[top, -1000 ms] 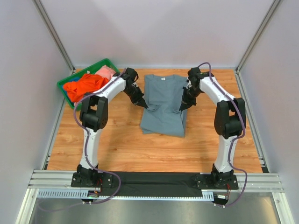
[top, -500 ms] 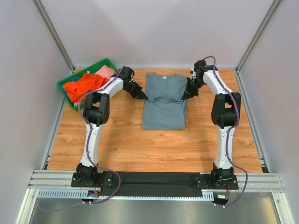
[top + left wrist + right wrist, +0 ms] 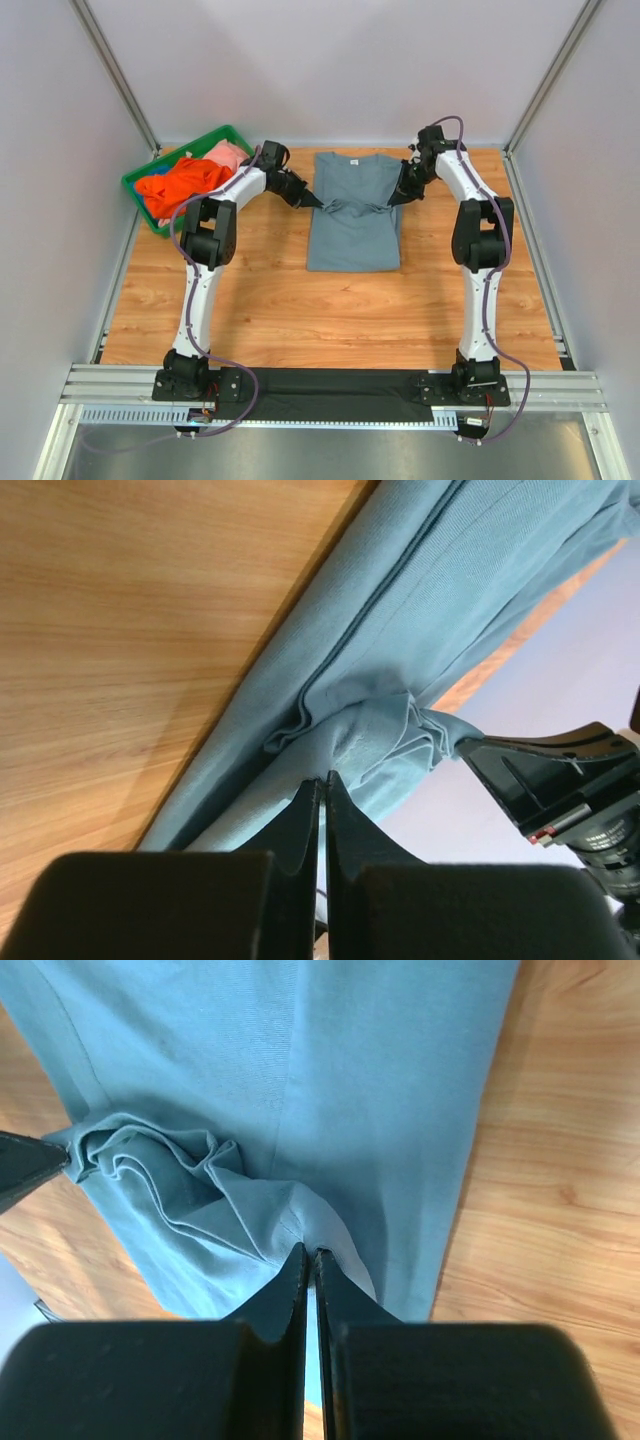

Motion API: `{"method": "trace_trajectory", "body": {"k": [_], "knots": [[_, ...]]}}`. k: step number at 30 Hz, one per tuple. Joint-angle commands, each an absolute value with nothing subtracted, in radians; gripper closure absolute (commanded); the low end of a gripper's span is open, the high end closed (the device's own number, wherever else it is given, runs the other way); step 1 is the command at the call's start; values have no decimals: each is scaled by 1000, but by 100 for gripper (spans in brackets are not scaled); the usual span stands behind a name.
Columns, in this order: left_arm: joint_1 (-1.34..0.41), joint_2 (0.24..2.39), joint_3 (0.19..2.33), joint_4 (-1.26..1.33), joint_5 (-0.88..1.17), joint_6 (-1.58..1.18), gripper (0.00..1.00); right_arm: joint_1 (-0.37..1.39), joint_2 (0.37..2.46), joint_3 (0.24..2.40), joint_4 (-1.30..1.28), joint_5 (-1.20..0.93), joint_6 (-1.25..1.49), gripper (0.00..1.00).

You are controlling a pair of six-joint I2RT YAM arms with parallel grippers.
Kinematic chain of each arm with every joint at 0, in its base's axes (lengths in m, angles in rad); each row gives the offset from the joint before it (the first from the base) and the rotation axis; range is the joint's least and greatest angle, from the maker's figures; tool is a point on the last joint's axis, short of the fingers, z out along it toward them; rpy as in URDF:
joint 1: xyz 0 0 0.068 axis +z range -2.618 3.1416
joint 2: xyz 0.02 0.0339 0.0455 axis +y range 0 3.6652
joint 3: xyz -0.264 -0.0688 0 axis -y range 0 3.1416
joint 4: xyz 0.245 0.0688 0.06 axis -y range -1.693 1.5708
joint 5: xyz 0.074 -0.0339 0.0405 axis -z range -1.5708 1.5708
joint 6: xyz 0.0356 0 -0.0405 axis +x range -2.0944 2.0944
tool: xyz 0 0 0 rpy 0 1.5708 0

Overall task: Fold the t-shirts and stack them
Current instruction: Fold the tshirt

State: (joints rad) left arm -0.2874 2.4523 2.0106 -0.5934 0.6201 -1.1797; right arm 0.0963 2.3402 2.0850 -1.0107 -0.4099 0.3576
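Wooden table [image 3: 250,310]; arms outstretched, left fingers [image 3: 298,825], right fingers [image 3: 285,1290] tight on grey-blue t-shirt [image 3: 352,235].

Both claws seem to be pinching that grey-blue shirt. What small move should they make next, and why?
Probably carry the pinched fabric toward the collar, then lower it and let go. The left gripper and right gripper are both shut on bunched folds of the grey-blue t-shirt, about halfway up it and short of the white neck label, so the fold looks unfinished.

Left pincer [image 3: 318,203] and right pincer [image 3: 390,203] have swept farther back, dragging the pinched fold up the shirt [image 3: 352,240]; its near edge has drawn in.
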Motion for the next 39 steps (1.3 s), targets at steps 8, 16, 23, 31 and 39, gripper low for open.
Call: {"method": "trace_trajectory", "body": {"k": [8, 16, 23, 31, 39], "knots": [[-268, 2445, 2060, -462, 588, -1253, 90, 52, 2378, 2149, -877, -454, 408, 89], [-268, 2379, 2120, -639, 497, -1111, 57, 44, 2361, 2182, -978, -469, 394, 49], [-279, 2218, 1985, -756, 423, -954, 48, 44, 2085, 1792, -936, -483, 299, 36], [-365, 2135, 1769, -702, 485, -862, 50, 49, 1988, 1565, -885, -561, 249, 41], [-431, 2112, 1611, -706, 433, -818, 50, 57, 1976, 1428, -789, -578, 245, 48]]}}
